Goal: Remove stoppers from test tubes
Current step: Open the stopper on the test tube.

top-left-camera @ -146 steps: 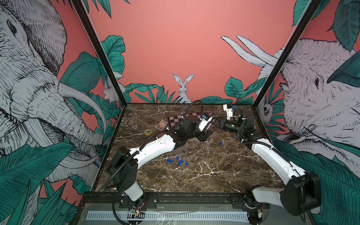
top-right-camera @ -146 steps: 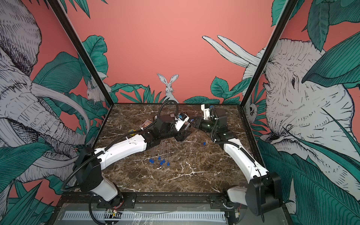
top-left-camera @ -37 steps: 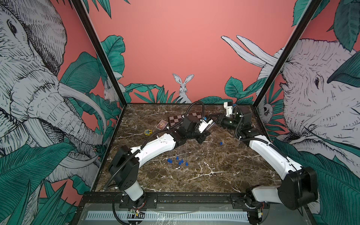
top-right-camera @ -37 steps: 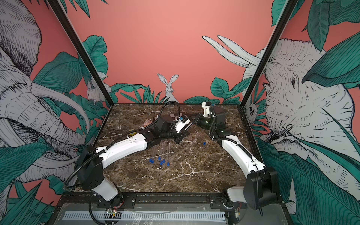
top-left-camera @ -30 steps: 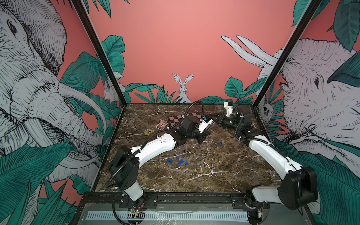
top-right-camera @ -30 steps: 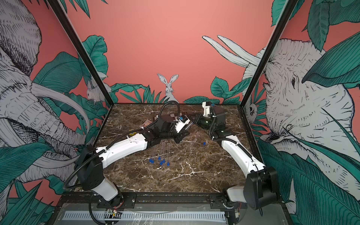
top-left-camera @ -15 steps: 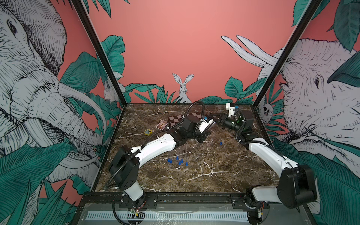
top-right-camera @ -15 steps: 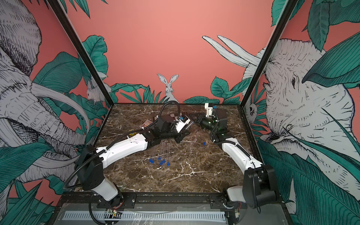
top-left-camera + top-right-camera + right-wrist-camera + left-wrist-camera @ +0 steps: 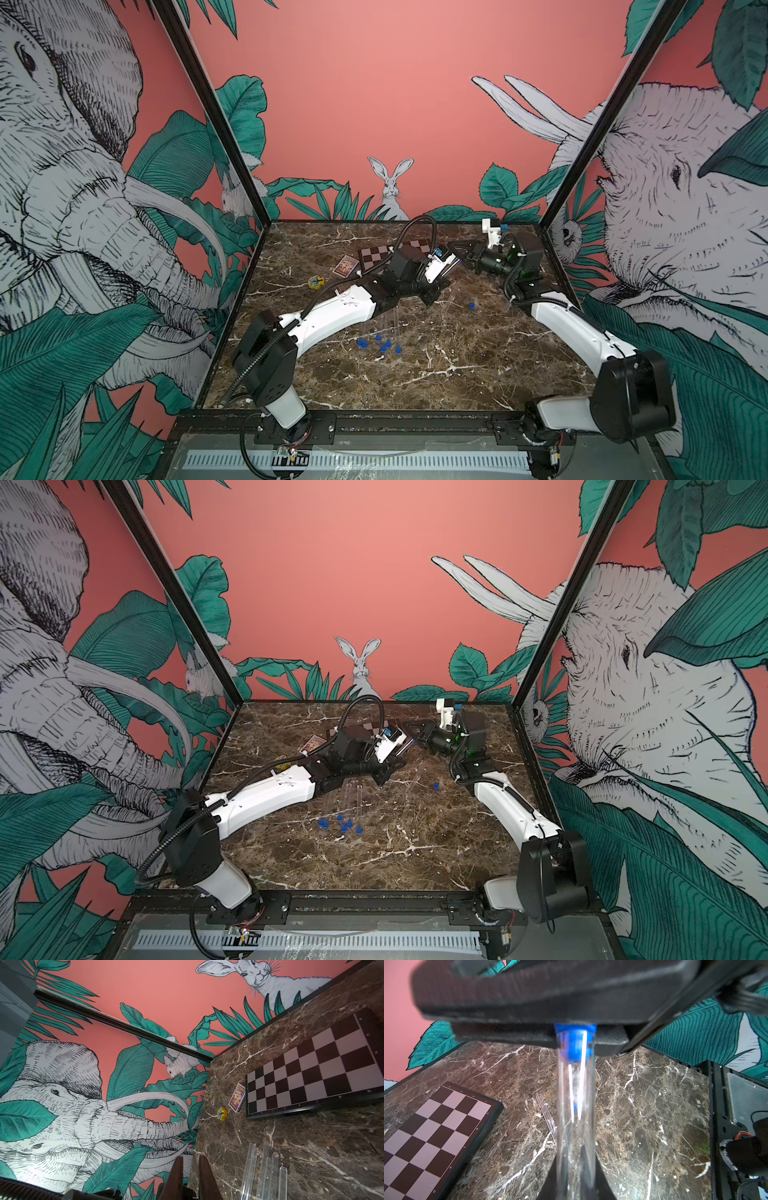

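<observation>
Test tube (image 9: 576, 1126): clear, clamped in the closed left pincer (image 9: 576, 1176).
Blue stopper (image 9: 575, 1043): beyond that pincer, pinched crosswise by the right pincer (image 9: 191, 1160).
Handling: likely light, slick, brittle; pull cap straight.

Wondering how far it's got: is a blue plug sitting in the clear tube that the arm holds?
Yes, in the left wrist view a blue stopper plugs the end of the held test tube.

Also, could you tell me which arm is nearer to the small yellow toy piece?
Left. The left arm lies close beside the yellow toy piece; the right arm is far across the table.
</observation>
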You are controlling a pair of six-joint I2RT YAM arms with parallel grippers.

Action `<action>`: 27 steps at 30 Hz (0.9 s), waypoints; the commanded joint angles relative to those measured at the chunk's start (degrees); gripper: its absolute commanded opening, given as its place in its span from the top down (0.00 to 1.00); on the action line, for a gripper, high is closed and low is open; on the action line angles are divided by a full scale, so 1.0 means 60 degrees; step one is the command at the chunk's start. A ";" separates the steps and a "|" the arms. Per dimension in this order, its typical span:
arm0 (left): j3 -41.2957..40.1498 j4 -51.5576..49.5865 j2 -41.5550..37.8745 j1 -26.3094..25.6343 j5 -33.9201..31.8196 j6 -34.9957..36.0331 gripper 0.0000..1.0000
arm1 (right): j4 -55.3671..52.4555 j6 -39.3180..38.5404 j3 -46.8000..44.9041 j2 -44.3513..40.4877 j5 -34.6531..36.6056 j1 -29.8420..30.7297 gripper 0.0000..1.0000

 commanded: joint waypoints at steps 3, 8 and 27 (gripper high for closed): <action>0.0080 0.0050 -0.0254 -0.0016 0.0172 -0.0048 1.00 | -0.1780 -0.2117 0.0608 -0.0836 0.2076 0.0155 1.00; 0.0080 0.0061 -0.0242 -0.0016 0.0177 -0.0056 1.00 | -0.2824 -0.3344 0.0972 -0.1177 0.3013 0.0594 1.00; -0.0057 0.0055 -0.0341 -0.0016 0.0125 -0.0062 1.00 | 0.1814 0.0973 -0.0494 -0.0201 0.1117 -0.0483 1.00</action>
